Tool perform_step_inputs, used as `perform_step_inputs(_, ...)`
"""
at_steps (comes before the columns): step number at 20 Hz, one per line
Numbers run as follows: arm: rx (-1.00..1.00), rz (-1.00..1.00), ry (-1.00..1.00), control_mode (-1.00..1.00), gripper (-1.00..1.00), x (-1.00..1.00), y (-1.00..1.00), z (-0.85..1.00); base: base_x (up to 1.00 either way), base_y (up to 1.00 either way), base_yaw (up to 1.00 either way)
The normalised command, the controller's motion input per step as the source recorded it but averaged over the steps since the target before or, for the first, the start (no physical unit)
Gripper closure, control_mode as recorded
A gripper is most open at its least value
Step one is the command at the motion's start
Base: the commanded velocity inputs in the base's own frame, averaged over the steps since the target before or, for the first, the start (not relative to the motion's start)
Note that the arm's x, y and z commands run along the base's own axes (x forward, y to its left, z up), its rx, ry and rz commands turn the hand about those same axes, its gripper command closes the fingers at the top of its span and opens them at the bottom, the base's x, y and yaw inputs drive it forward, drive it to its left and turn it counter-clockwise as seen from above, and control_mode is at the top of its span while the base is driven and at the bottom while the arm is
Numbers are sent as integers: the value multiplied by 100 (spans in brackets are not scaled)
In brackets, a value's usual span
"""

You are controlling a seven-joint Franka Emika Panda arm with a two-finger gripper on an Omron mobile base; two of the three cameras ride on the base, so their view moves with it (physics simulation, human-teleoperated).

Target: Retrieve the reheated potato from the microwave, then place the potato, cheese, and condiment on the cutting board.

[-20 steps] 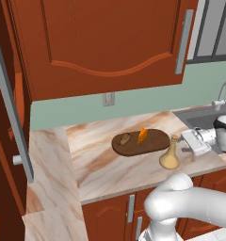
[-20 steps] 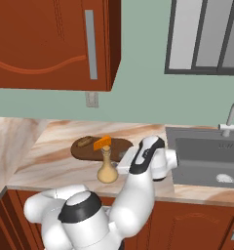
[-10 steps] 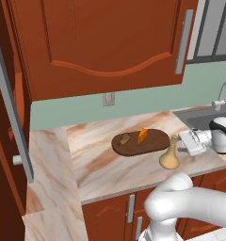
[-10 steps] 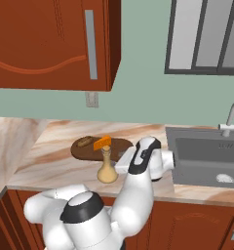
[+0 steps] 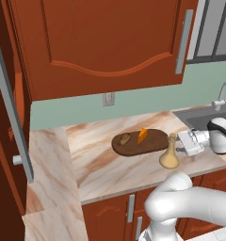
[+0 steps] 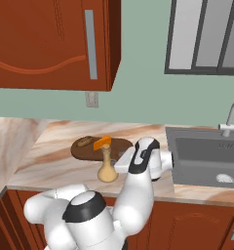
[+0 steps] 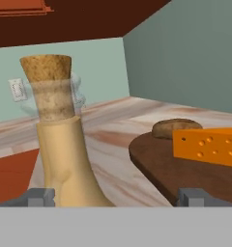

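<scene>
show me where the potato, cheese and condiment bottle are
potato (image 5: 125, 138), left base view, middle of its brown body
cheese (image 5: 142, 135), left base view, centre of the orange wedge
condiment bottle (image 5: 170, 158), left base view, its rounded base

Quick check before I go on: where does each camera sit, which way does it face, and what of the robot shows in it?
Left base view: behind-left, looking down at counter; arm lower right, pincer beside condiment.
Right base view: behind-right, same counter; arm at bottom centre, sink right.
Hand view: on the hand, level, facing condiment; fingertips at bottom.
Shared: cutting board, potato, cheese.
</scene>
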Motion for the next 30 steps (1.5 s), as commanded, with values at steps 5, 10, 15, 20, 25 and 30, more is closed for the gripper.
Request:
perform_step_inputs(5,0,0,0,-100,-100,-1,0,-7,0,0,0)
perform_step_inputs(10,0,0,0,-100,-100,-10,2,-2,0,0,0)
perform_step_inputs(15,0,0,0,-100,-100,-3,7,0,0,0,0)
perform_step_inputs(20,0,0,0,-100,-100,-7,9,0,0,0,0)
perform_step_inputs(25,0,0,0,-100,-100,-8,7,2,0,0,0)
perform_step_inputs(30,0,0,0,-100,-100,-2,0,5,0,0,0)
